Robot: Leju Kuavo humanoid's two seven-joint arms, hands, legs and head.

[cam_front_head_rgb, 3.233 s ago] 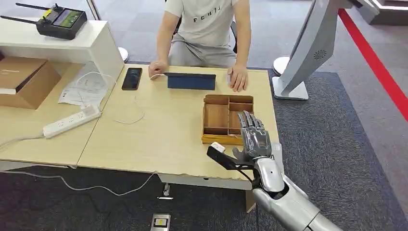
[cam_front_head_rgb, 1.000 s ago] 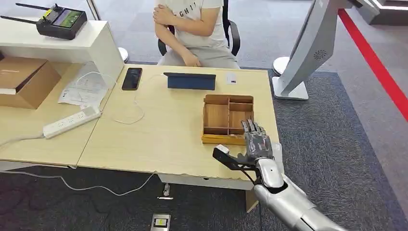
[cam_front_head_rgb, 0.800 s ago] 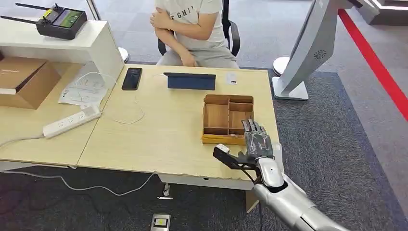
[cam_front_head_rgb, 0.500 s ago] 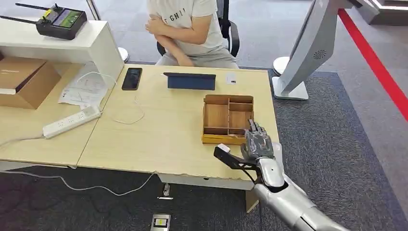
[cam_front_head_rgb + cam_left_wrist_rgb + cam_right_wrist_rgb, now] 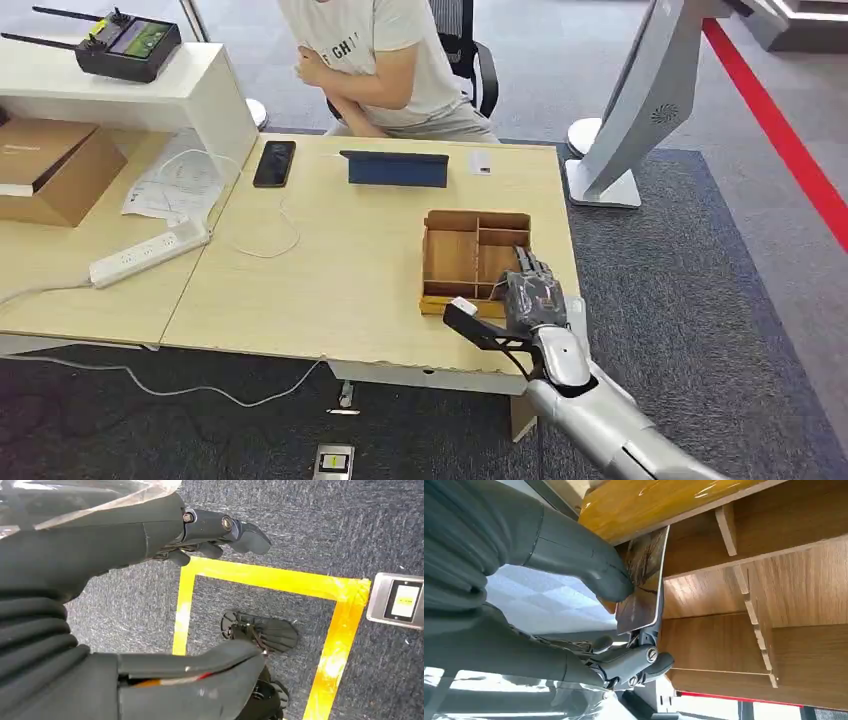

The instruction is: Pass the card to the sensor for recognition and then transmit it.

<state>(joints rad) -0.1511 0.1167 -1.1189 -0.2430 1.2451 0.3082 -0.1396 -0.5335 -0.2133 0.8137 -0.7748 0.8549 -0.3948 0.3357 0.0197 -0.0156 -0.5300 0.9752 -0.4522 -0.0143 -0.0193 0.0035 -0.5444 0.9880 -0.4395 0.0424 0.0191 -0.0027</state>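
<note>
The right hand (image 5: 530, 300) reached over the near right corner of the wooden organizer box (image 5: 474, 262), which sat on the right part of the counter (image 5: 330, 270). In the right wrist view its thumb and fingers (image 5: 644, 661) pinched a card (image 5: 644, 585) at the box's near edge. The left hand (image 5: 150, 605) hung over a carpeted floor (image 5: 320, 525) marked with yellow tape (image 5: 280, 580), fingers apart and holding nothing. A person (image 5: 380, 60) sat at the far side, behind a blue device (image 5: 397, 169).

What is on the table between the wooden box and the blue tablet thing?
Nothing. In the head view, bare table runs from the wooden box to the tablet.
</note>
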